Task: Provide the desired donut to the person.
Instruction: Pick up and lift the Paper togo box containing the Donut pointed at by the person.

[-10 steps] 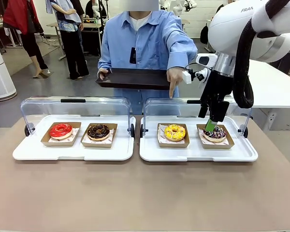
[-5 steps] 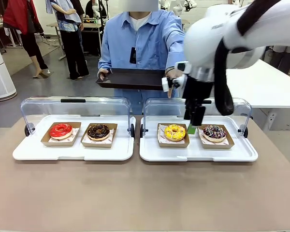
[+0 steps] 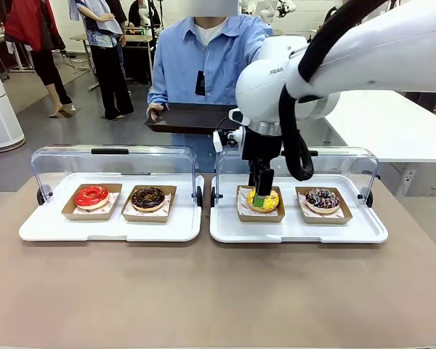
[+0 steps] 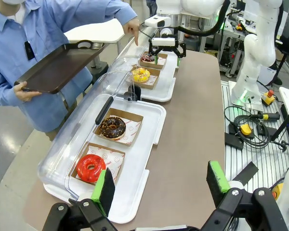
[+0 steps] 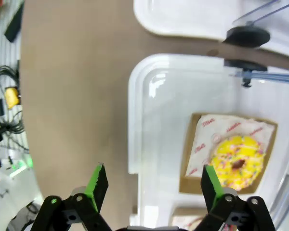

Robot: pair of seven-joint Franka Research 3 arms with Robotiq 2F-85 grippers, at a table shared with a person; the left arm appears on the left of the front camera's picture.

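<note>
- The right tool (image 3: 259, 195) hangs with its jaws spread wide and nothing between them, right over the yellow sprinkled ring donut (image 3: 270, 199). I can't tell whether a green pad touches it.
- That donut lies on paper in a brown cardboard holder (image 3: 241, 211), the left of two inside the right-hand white plastic tray (image 3: 298, 231), whose clear lid is tipped back.
- Just to its right sits a chocolate donut with coloured sprinkles (image 3: 322, 198).
- The left-hand white plastic tray (image 3: 109, 231) carries a red glazed donut (image 3: 91, 195) and a chocolate-iced donut (image 3: 147, 196).
- At the far side, a person in a light blue shirt (image 3: 211, 65) holds a dark flat serving tray (image 3: 192, 116).
- The left tool (image 4: 160, 185), also gaping wide and empty, hovers above the left end of the brown worktop (image 3: 218, 291).
</note>
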